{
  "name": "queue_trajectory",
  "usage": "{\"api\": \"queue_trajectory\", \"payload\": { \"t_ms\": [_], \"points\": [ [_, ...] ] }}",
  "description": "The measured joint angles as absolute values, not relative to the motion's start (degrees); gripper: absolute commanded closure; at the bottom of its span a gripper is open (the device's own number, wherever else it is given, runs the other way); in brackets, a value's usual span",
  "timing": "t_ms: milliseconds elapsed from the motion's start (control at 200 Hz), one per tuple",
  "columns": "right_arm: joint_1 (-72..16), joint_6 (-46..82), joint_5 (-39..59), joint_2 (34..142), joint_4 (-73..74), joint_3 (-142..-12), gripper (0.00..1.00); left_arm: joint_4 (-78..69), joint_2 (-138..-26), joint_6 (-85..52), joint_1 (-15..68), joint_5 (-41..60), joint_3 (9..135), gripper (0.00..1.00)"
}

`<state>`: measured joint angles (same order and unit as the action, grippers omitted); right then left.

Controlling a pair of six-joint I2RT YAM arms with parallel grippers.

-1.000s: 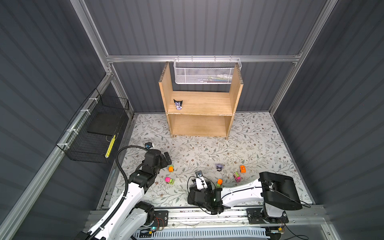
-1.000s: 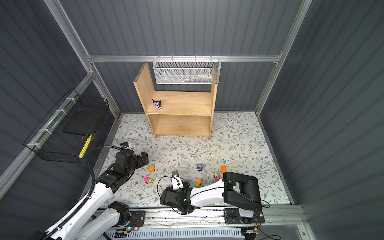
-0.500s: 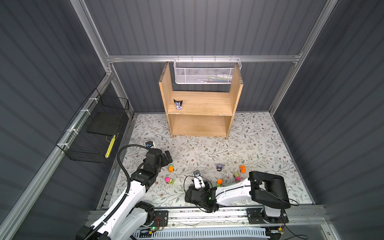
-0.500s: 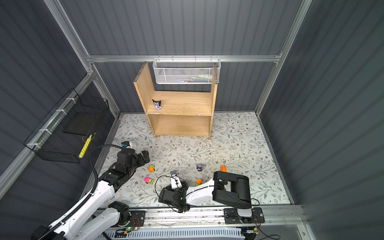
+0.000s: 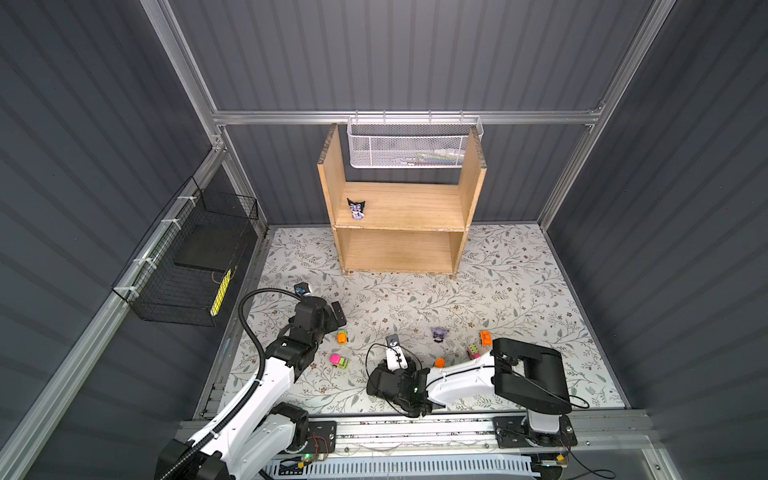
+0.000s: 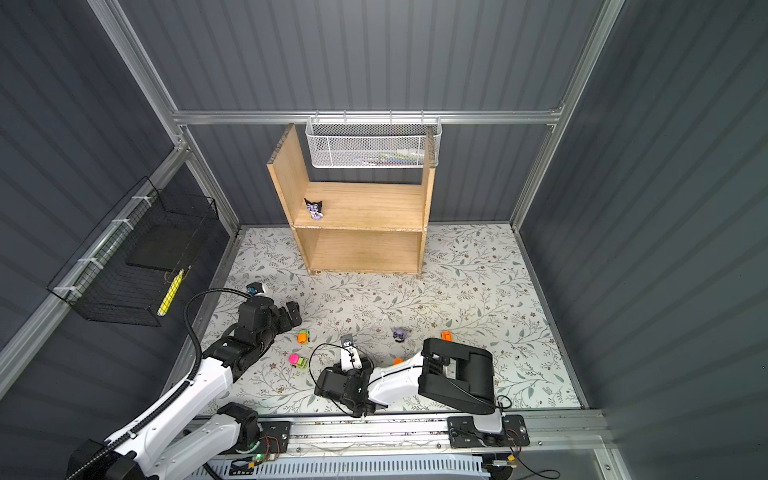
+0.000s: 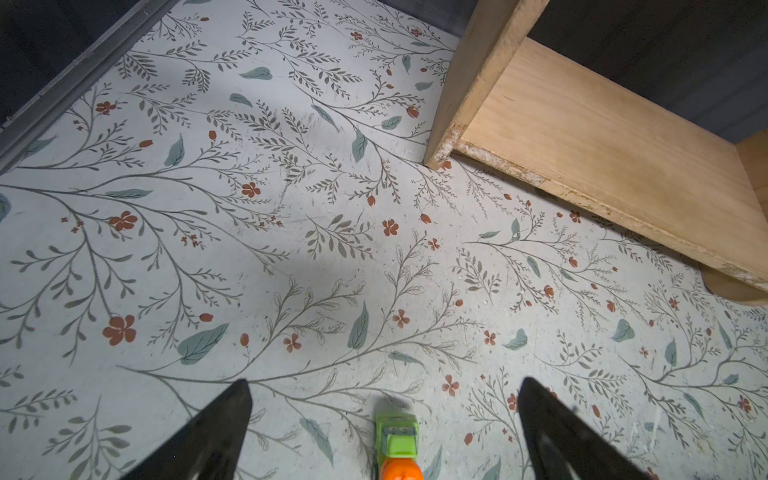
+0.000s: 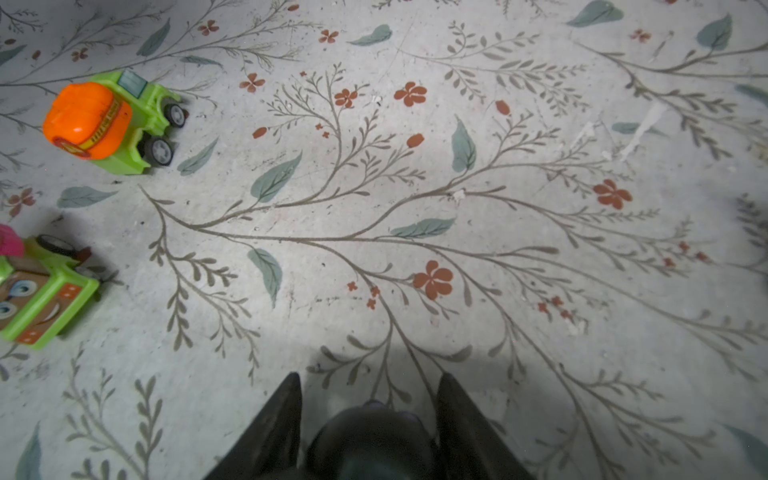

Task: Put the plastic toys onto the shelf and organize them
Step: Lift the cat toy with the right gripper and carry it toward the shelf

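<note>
**Q:** Which edges bound the working area, and where is open room?

**A:** Grey ribbed walls close the left, far and right sides, and a metal rail runs along the near edge. The shelf (image 5: 415, 210) stands against the far wall below the white mesh basket (image 5: 411, 145). The black wire basket (image 5: 183, 266) hangs on the left wall. A broad band of bare floral tabletop (image 5: 519, 291) lies between the shelf's front edge and the toys.

**Q:** Where are the toys?

**A:** The shelf figurine (image 5: 356, 208) stands on the upper tier, far left, just beside the side panel. Near the rail, from left to right, lie the orange-and-green car (image 7: 397, 440), the pink-and-green car (image 5: 340, 360), the tabletop figurine (image 5: 438, 333) and the orange car (image 5: 485, 337).

**Q:** What is hidden or cut off?

**A:** The right arm partly covers a small orange toy (image 5: 439, 363) and a pink-and-lime toy (image 5: 472, 351). In both top views the wrist housing hides the right fingers. In the left wrist view the frame edge cuts off the orange-and-green car.

**Q:** How do the fingers stand?

**A:** On the left gripper (image 7: 385, 379) the fingers are spread wide. The orange-and-green car sits between them and touches neither. On the right gripper (image 8: 370, 378) the fingers are narrow and pressed against both sides of a dark toy (image 8: 374, 436). That toy is rounded with a faint purple tinge, and it is too dim to make out further.
</note>
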<state>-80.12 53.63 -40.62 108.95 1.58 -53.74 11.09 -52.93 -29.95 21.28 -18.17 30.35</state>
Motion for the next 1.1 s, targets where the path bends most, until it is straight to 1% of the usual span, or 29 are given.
{"api": "queue_trajectory", "payload": {
  "t_ms": [175,425,650,740,891,1101],
  "points": [
    [-80.1,53.5,-40.6,108.9,1.6,-53.7,0.67,11.1,-52.9,-30.0,21.3,-18.2,30.3,0.0],
    [-80.1,52.4,-40.7,107.8,1.2,-53.7,0.68,11.1,-52.9,-29.8,21.3,-18.2,30.3,0.0],
    [-79.1,47.3,-40.7,101.8,-2.3,-55.5,0.69,11.8,-52.6,-29.1,21.3,-18.4,30.3,0.0],
    [-77.0,44.3,-40.4,98.1,-3.9,-57.1,0.69,11.7,-52.6,-29.1,21.3,-18.0,30.3,0.0],
    [-70.6,38.1,-39.1,91.6,-6.1,-60.3,0.69,11.3,-53.0,-29.1,21.3,-16.9,29.9,0.0],
    [-63.5,29.5,-35.8,88.9,-10.5,-69.5,0.69,11.4,-54.9,-28.1,21.3,-16.7,29.8,0.0]
  ]
}}
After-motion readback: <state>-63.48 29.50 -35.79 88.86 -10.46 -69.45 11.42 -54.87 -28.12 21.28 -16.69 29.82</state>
